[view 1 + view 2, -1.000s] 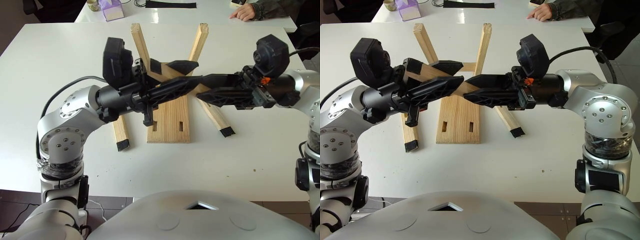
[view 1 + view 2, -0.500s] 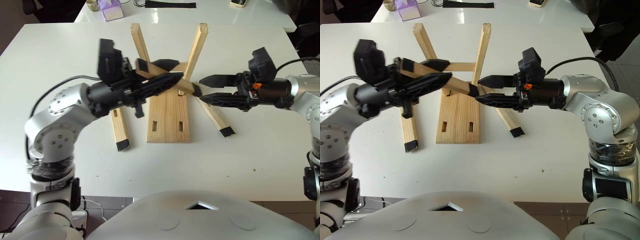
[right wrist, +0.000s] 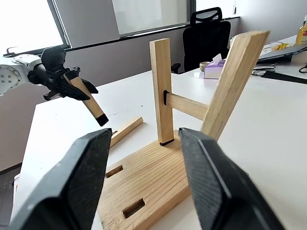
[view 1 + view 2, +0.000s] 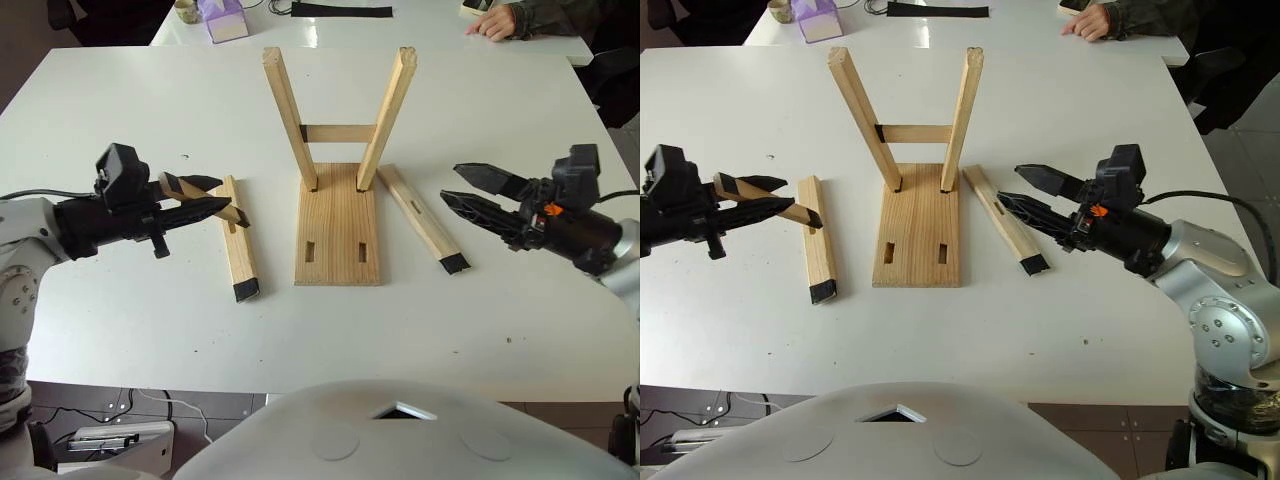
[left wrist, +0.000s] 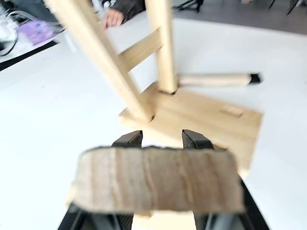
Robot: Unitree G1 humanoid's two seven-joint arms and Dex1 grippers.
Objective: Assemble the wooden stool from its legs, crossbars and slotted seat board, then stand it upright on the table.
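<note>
The board (image 4: 338, 225) lies flat mid-table (image 4: 120, 110), and two legs (image 4: 288, 115) joined by a crossbar (image 4: 338, 133) stand in its far slots, splaying apart toward the top. I can't make out how deep they sit. The two near slots (image 4: 314, 248) are open. One loose leg (image 4: 238, 240) lies just left of the board and another, the right loose leg (image 4: 418, 216), just right of it, both black-capped at the near end. My left gripper (image 4: 226, 192) hovers out to the left, fingers pinching a short bar (image 4: 800, 212) with a dark tip. I can't tell whether it is a leg or a crossbar. The tip crosses over the left loose leg from the head views, hiding part of it, while the right wrist view suggests it hangs clear. In the left wrist view the bar's end blocks most of the fingers. My right gripper (image 4: 450, 183) floats right of the right loose leg, fingers spread, holding nothing. On the far table sit a tissue box (image 4: 222, 17), a cup (image 4: 186, 10) and a black strip (image 4: 340, 10), the first two cut off by the frame in the head views. Any print on them is too small to read.
</note>
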